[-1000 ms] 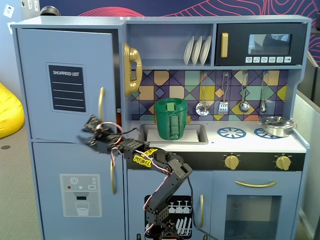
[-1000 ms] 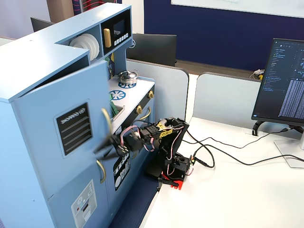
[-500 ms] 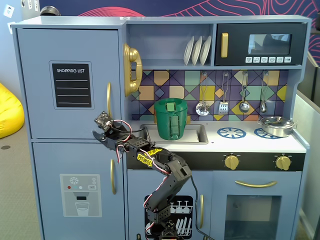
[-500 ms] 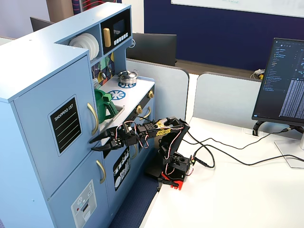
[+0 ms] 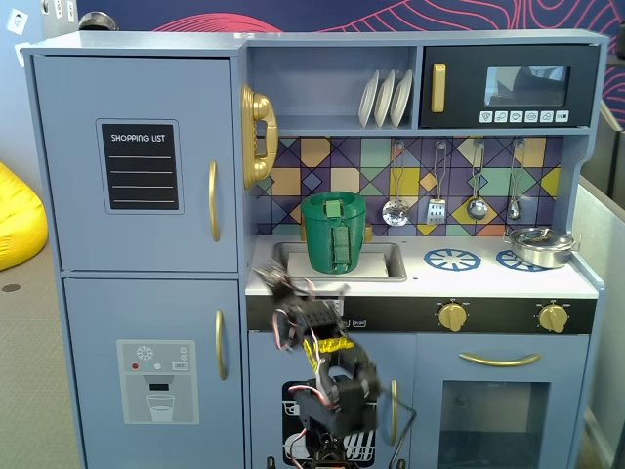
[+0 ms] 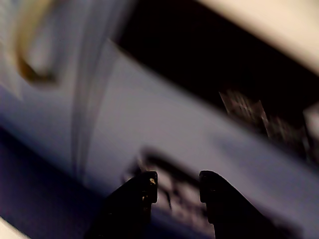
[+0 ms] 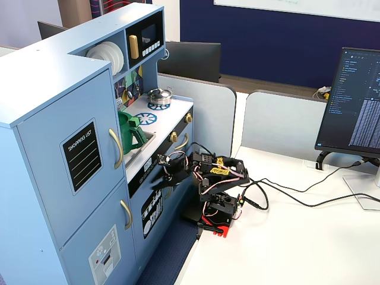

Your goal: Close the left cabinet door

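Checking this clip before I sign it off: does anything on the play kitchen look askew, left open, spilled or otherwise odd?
Nothing stands out. The left cabinet door sits flush with its frame in both fixed views, as do the other doors. The green pitcher stands upright in the sink, plates and utensils are in place, nothing spilled. The gripper is near the counter front, holding nothing.

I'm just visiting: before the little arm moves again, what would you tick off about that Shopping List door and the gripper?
1. Shopping List door flush with the cabinet in both fixed views: ok.
2. Gold handle free of the arm: ok.
3. Gripper holds nothing, fingers slightly apart: ok.
4. Gripper clear of the counter edge: cannot tell.
5. Green watering can standing in the sink, out of the way: ok.
6. Wrist view sharp: not ok.
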You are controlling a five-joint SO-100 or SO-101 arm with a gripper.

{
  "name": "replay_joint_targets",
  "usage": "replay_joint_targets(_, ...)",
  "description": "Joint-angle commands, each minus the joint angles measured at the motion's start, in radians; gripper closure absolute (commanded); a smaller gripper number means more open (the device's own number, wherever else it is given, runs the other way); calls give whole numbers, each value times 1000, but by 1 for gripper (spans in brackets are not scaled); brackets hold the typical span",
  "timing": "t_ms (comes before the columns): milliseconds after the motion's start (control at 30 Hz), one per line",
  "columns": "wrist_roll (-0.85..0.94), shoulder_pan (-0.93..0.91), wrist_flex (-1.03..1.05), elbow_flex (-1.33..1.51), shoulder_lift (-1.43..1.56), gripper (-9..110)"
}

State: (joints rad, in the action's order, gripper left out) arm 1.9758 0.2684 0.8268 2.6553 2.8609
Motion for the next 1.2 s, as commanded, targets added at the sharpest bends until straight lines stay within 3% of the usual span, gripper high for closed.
replay_joint_targets(0, -43, -262, 195, 132, 118, 101)
replay_joint_targets(133, -124, -380, 354, 236, 225, 101)
replay_joint_targets(333, -253, -383, 528, 307, 314, 101)
replay_joint_targets(733, -333, -233, 686, 341, 316, 101)
replay_joint_targets(900, -370, -221, 693, 341, 316, 101)
replay_joint_targets(967, -471, -212, 704, 341, 316, 101)
replay_joint_targets(1167, -465, -202, 704, 341, 316, 100)
